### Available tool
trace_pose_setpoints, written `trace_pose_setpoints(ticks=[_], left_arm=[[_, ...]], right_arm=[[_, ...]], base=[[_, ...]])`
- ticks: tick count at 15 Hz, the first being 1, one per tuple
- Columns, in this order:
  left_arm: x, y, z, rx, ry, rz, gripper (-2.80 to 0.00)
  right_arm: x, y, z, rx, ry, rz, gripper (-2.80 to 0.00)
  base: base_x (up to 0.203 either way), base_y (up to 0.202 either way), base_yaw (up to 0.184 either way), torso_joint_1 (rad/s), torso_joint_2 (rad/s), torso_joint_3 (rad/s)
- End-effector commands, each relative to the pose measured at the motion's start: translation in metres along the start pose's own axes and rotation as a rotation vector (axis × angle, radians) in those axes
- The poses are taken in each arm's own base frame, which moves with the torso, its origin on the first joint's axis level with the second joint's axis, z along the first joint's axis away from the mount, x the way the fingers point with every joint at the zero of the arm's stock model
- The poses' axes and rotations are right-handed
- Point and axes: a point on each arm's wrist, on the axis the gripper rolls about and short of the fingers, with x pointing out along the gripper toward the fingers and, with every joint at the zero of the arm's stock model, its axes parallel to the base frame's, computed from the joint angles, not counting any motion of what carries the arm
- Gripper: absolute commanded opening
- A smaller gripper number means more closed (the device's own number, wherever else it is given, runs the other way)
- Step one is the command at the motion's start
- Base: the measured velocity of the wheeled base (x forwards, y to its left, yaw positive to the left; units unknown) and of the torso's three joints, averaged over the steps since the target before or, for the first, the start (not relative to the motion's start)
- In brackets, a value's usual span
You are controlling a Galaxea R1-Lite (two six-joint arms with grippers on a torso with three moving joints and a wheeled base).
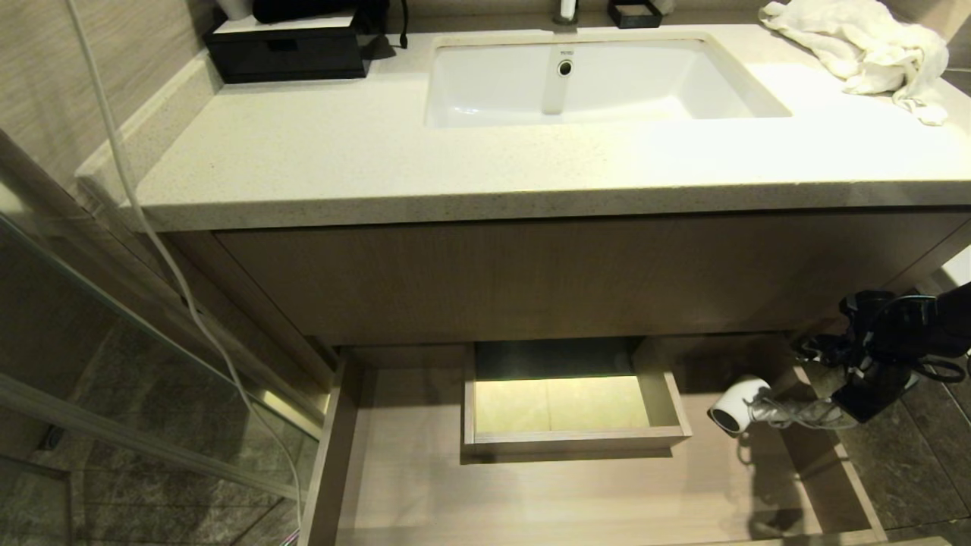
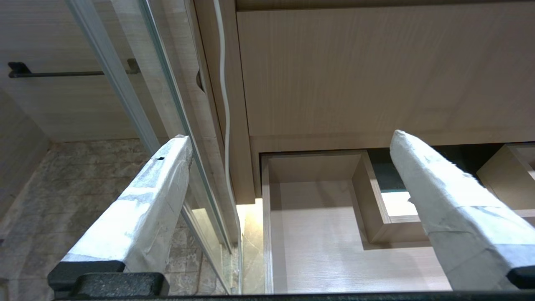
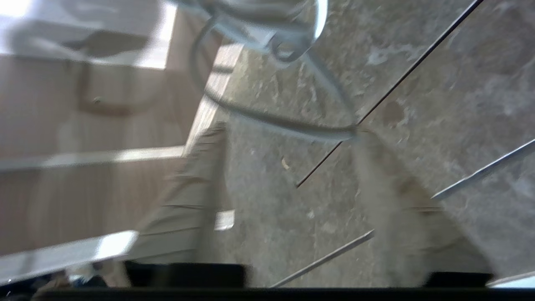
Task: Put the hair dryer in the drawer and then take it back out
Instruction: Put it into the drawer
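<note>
Partly hidden hair dryer (image 1: 737,408) behind right claw (image 1: 850,406).

I saw the hair dryer (image 1: 734,410) over the drawer's (image 1: 531,500) right end, right of its boxed notch (image 1: 574,438), below the countertop (image 1: 379,167).

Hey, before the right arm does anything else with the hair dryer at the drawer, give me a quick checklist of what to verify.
1. drawer pulled open: ok.
2. hair dryer over the drawer's right end: ok.
3. right gripper at the hair dryer's handle: ok.
4. Firm hold on the hair dryer: cannot tell.
5. cord tidy: not ok, a loop hangs loose.
6. left gripper open, parked by the drawer's left corner: ok.
</note>
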Motion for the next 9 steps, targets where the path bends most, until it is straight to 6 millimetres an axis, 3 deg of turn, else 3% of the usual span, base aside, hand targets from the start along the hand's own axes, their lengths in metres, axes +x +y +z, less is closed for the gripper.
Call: trace_pose_setpoints(ticks=[1,4,9], left_arm=[[0.001,0.0,-0.011,0.0,0.038,0.0,0.0],[0.001,0.0,-0.011,0.0,0.038,0.0,0.0],[0.001,0.0,-0.011,0.0,0.038,0.0,0.0]], right_arm=[[0.009,0.004,0.002,-0.009,0.008,0.009,-2.8],[0.01,0.005,0.002,-0.009,0.008,0.009,-2.8],[-0.004,0.009,0.009,-0.026,-0.019,0.006,-2.8]], base=[[0.0,0.0,0.0,0.0,0.0,0.0],[0.0,0.0,0.0,0.0,0.0,0.0],[0.0,0.0,0.0,0.0,0.0,0.0]])
